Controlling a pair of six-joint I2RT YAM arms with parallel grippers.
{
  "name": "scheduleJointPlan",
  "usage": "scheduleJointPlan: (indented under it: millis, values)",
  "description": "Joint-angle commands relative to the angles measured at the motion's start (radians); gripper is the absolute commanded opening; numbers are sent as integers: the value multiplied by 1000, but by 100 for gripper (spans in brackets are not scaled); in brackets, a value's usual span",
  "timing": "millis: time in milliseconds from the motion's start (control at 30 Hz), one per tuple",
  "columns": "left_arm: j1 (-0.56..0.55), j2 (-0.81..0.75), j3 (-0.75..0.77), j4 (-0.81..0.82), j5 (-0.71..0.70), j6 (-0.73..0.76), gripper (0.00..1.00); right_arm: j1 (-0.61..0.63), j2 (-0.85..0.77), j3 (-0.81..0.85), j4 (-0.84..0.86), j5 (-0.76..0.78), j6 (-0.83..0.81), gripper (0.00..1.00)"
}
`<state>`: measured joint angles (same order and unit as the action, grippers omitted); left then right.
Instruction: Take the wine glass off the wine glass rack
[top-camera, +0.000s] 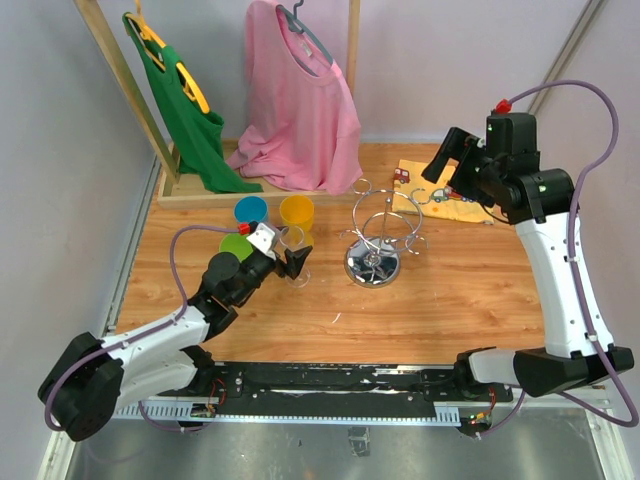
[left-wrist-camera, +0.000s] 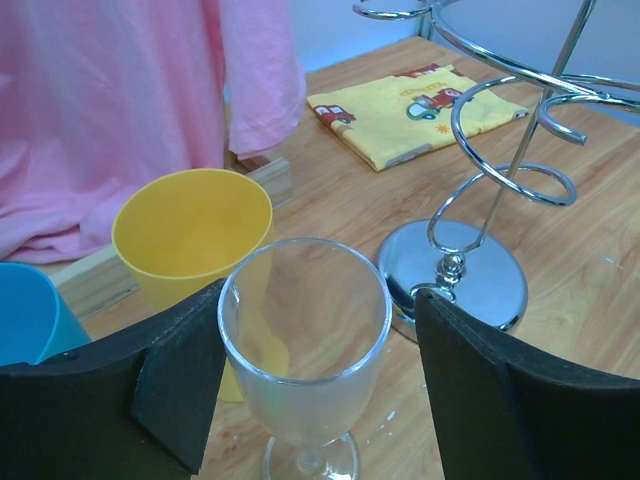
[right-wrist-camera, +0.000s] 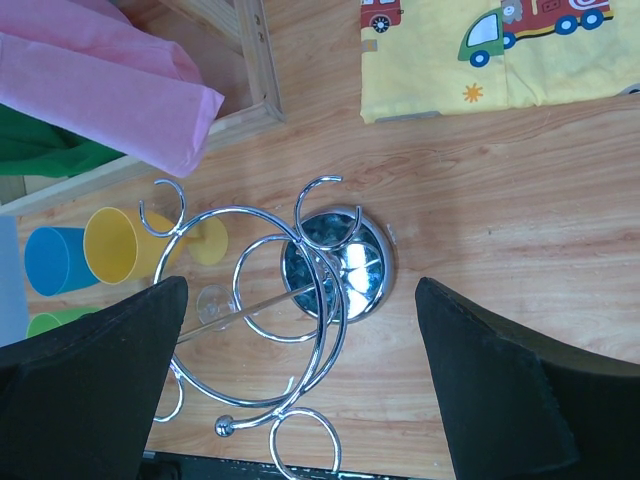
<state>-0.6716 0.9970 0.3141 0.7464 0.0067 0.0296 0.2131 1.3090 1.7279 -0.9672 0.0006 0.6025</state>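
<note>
A light wooden table (top-camera: 480, 300) sits between plain pale walls (top-camera: 50, 120). At its far edge stands a wooden clothes frame (top-camera: 353, 40) hung with a pink shirt (top-camera: 300, 110) and a green shirt (top-camera: 195, 140). Soft, even light; a grey metal surface (top-camera: 300, 455) lies along the near side

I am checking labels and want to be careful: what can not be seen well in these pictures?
Foot of the wine glass: cut off by the bottom edge, left wrist view.
Green cup: partly behind the left gripper, top view.
Top of the rack: cut off by the upper edge, left wrist view.
</note>
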Motion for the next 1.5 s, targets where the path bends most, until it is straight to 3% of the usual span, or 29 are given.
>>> scheduleJointPlan:
  millis: [0, 200, 567, 700, 833, 1067, 1467]
  values:
    - [-8, -24, 29, -4, 13, 9, 77, -21, -25, -16, 5, 15, -7, 98]
    - [-8, -55, 58, -34, 1, 31, 80, -21, -31, -25, 6, 3, -13, 98]
    - [-8, -86, 151, -133, -70, 89, 97, -21, 1, -44, 19, -73, -21, 98]
    - [3, -96, 203, -191, -108, 85, 98, -21, 33, -50, -21, -76, -14, 98]
    - [71, -84, 282, -281, -59, 25, 98, -20, 56, -68, -47, -52, -26, 98]
    - [162, -37, 431, -383, -16, -3, 98, -20, 0, -153, 39, -42, -27, 98]
    - [196, 48, 559, -478, -33, -8, 98, -21, -39, -237, 54, -27, -48, 98]
